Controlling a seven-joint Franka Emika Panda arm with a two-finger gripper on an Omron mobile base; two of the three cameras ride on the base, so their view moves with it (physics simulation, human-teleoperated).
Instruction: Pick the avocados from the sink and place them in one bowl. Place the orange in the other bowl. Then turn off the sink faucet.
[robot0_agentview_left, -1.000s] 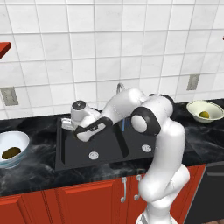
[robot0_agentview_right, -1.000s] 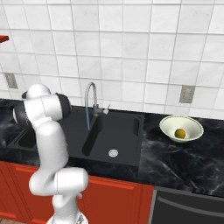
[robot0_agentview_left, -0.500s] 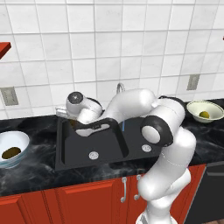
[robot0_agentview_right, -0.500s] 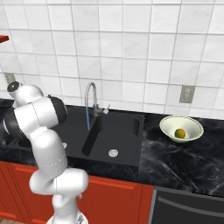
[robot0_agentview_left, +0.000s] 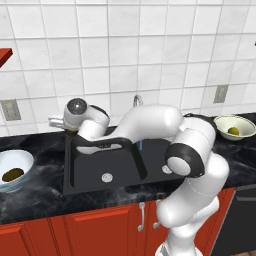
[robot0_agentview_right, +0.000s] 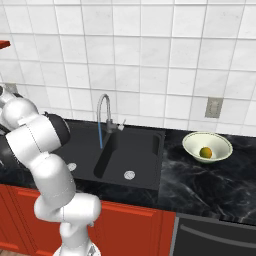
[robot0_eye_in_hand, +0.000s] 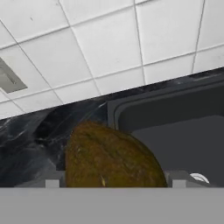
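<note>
My gripper (robot0_eye_in_hand: 114, 181) is shut on a dark brown-olive avocado (robot0_eye_in_hand: 109, 157), held over the back left corner of the black sink (robot0_eye_in_hand: 175, 127). From the left base view the gripper (robot0_agentview_left: 70, 131) hangs at the sink's (robot0_agentview_left: 120, 162) left rim. The other avocado (robot0_agentview_left: 12, 174) lies in the pale blue-white bowl (robot0_agentview_left: 26, 159) at far left. The orange (robot0_agentview_right: 205, 152) sits in the cream bowl (robot0_agentview_right: 220, 142) on the right. A blue stream of water runs from the faucet (robot0_agentview_right: 104, 107).
Black marble counter (robot0_agentview_right: 200, 185) runs on both sides of the sink. White tiled wall behind, with outlets (robot0_agentview_left: 10, 109) (robot0_agentview_right: 214, 107). A red shelf edge (robot0_agentview_left: 4, 54) juts at upper left. Red cabinets (robot0_agentview_left: 75, 235) stand below.
The arm has swung left and lifted the avocado from over the basin to the sink's back left corner, nearer the pale bowl.
</note>
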